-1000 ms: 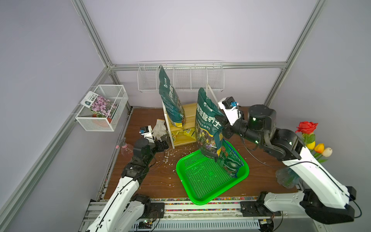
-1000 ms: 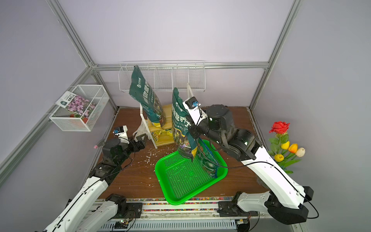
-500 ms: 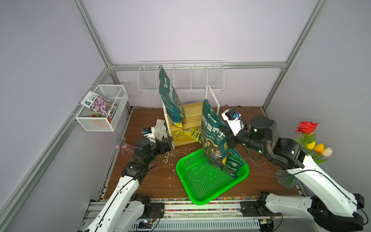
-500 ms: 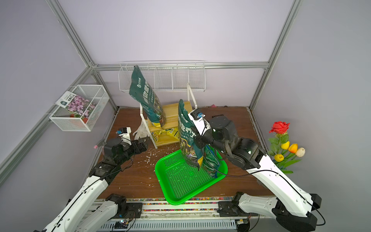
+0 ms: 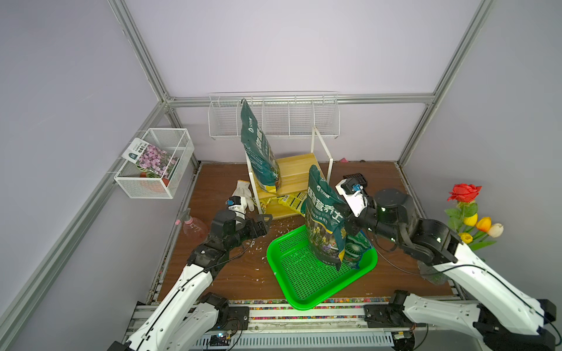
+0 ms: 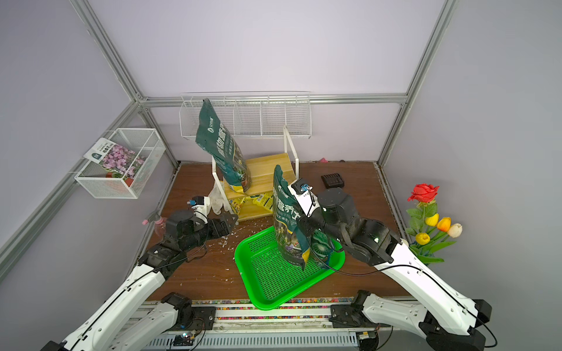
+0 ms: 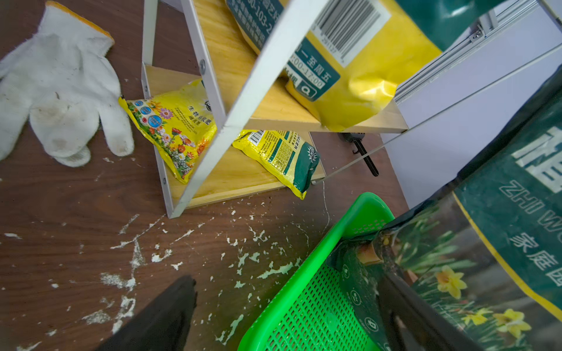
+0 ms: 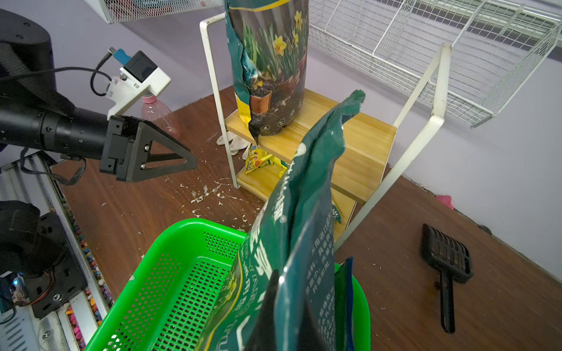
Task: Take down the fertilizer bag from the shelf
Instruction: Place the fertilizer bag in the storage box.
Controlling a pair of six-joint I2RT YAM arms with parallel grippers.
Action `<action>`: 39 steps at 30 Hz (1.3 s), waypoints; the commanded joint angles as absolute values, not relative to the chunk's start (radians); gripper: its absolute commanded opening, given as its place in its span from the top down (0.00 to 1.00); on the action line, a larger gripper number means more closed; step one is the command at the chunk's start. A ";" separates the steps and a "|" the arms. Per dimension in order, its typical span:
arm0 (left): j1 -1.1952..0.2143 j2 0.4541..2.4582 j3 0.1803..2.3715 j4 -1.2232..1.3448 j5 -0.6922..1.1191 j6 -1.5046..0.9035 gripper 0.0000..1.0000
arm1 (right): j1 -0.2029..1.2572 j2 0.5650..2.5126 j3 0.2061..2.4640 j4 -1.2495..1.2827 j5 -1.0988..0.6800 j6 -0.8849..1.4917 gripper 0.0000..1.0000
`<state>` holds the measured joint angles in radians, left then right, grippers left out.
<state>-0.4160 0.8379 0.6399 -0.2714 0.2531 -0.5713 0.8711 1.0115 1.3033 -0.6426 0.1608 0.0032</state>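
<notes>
Reaching in from the right, the right arm is bent at the elbow with its wrist level. The right gripper (image 5: 346, 223) is clamped on the side of the fertilizer bag (image 5: 324, 218). The bag is off the shelf (image 5: 299, 164) and hangs upright from the gripper, being lowered into the green basket (image 5: 275, 264); its lower corner seems to touch the mesh, though that is hard to tell. The left arm stretches low and forward, and the left gripper (image 5: 263, 223) hangs spread wide and empty just in front of the shelf's near corner. Bare table (image 5: 219, 267) lies between that gripper and the basket, strewn with white flakes (image 7: 137, 258). A second bag (image 5: 258, 155) stands on the shelf's top board, and two yellow packets (image 7: 170, 127) lie on the lower one. A white glove (image 5: 241, 194) and a spray bottle (image 5: 194, 226) lie beside the left arm, and a black scoop (image 8: 445, 261) lies behind the right.
</notes>
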 commanded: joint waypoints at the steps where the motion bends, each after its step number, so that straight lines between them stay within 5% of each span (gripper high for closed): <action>1: -0.433 0.852 0.674 -0.283 0.294 -0.605 0.03 | 0.877 0.933 1.277 -0.376 0.172 -0.004 1.00; 9: -0.518 0.886 0.690 -0.287 0.283 -0.630 0.03 | 0.877 0.814 1.049 -0.210 0.220 -0.025 1.00; 30: -0.568 0.951 0.679 -0.208 0.252 -0.660 0.03 | 0.877 0.642 0.788 -0.241 0.229 0.130 1.00; 36: -0.568 0.940 0.672 -0.204 0.243 -0.666 0.03 | 0.877 0.670 0.812 -0.278 0.227 0.129 0.86; 39: -0.568 0.932 0.668 -0.208 0.239 -0.666 0.03 | 0.877 0.666 0.814 -0.265 0.229 0.131 0.66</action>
